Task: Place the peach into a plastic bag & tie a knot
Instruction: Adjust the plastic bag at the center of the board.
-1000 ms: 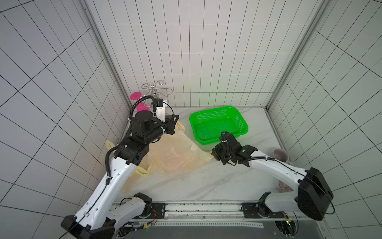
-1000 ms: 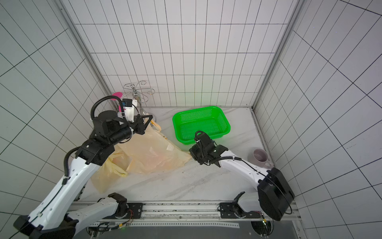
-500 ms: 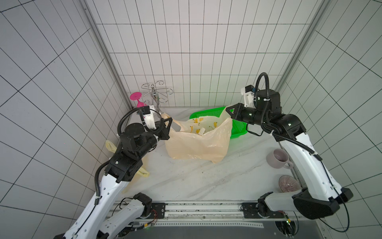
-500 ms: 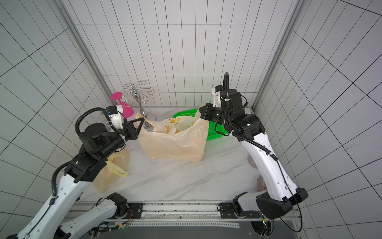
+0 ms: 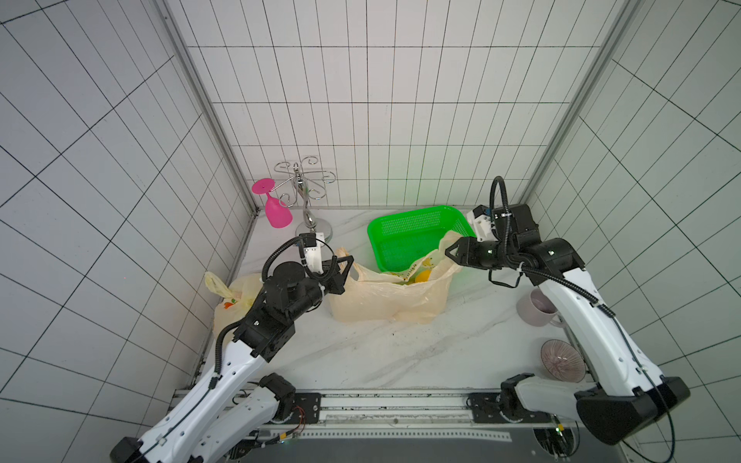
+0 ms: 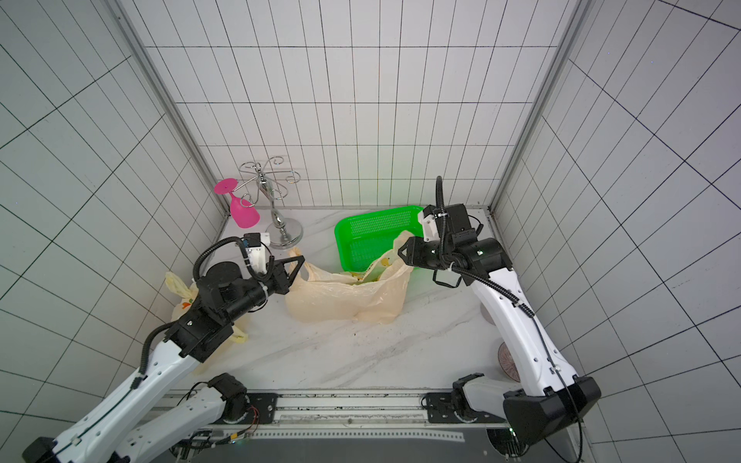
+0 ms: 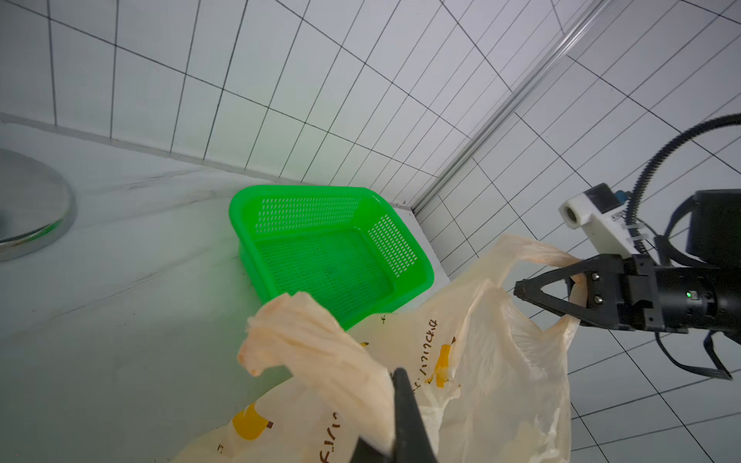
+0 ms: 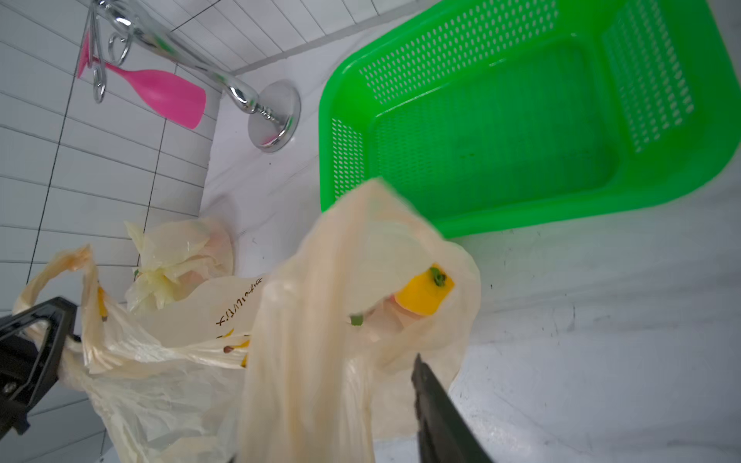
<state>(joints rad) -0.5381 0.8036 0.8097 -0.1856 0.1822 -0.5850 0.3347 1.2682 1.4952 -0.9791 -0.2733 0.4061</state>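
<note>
Two arms are seen in both top views, a left arm [image 5: 240, 360] and a right arm [image 5: 581, 312], reaching in over one marble table [image 5: 401, 352]. Two plastic bags are counted. One bag [image 5: 385, 296] is slumped in the middle of the table, its mouth stretched between the two grippers. A second bag [image 5: 228, 292] is bunched against the wall behind the left arm. One handle [image 7: 312, 348] of the middle bag is pinched in the fully closed jaws of the left gripper [image 5: 349, 260]. The other handle [image 8: 312, 320] is raised at the right gripper [image 5: 447, 252]. Only one finger [image 8: 441, 413] of that gripper is shown in the right wrist view. It is set off to one side of the handle, so the jaws are read as partly parted, and a firm hold cannot be confirmed. The peach cannot be picked out for certain. A pinkish patch [image 8: 397, 314] is seen through the film inside the middle bag, beside a yellow item with a green stem. One green basket [image 5: 413, 210] is placed just behind that bag. One pink glass [image 5: 276, 212] is hung upside down from one metal rack [image 5: 316, 229] in the back corner. One mug [image 5: 535, 308] and one ribbed bowl [image 5: 561, 360] are set near the right arm, apart from each other.
</note>
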